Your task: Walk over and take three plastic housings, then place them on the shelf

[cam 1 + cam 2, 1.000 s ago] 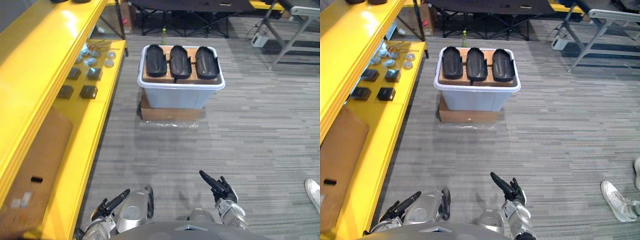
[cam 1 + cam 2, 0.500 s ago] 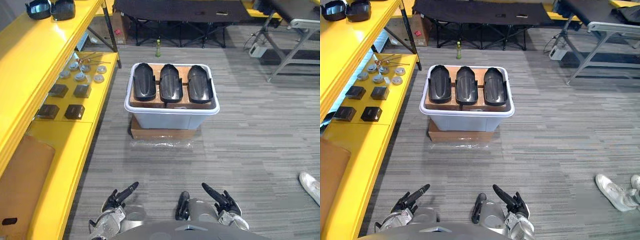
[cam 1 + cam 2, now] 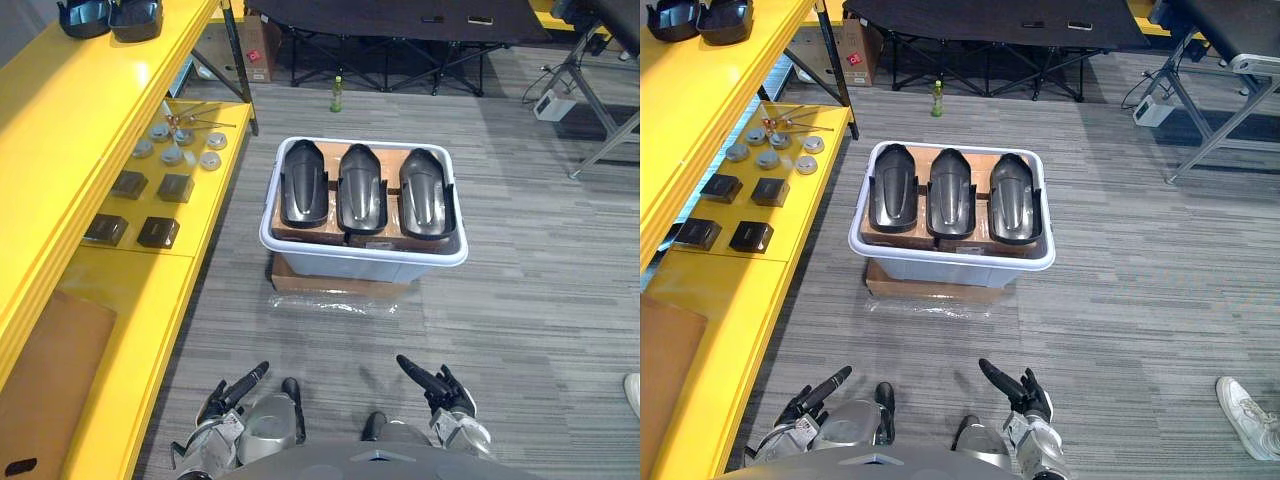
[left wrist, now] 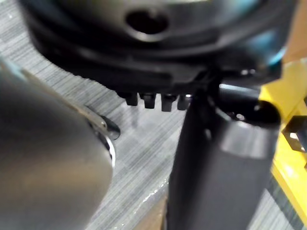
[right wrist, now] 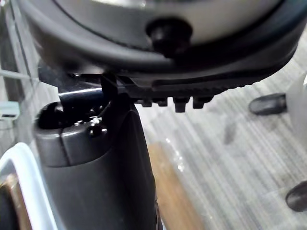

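Left eye view: found three plastic housings (image 3: 361,190), dark and glossy, lying side by side inside a white bin (image 3: 350,268) at 12 o'clock, itself seated on a flat cardboard box (image 3: 330,290) on grey carpet (image 3: 520,330). Noted a yellow shelf (image 3: 60,130) running from 7 to 11 o'clock, carrying small dark blocks (image 3: 140,185) and round metal discs (image 3: 170,150). Recorded the left hand (image 3: 228,395) at 7 o'clock, fingers straight and close together, and the right hand (image 3: 437,382) at 5 o'clock, fingers straight and slightly spread; both empty and well apart from the bin. Right eye view: confirmed the same layout; logged a green bottle (image 3: 936,97) beyond the bin at 12 o'clock and a person's white shoe (image 3: 1245,418) at 4 o'clock. Left wrist view: observed fingers (image 4: 149,99) as a row of short tips set close together, thumb (image 4: 220,158) standing straight, nothing gripped, carpet beyond. Right wrist view: observed likewise a row of fingertips and an extended thumb, nothing gripped, with bin rim and cardboard box beyond.
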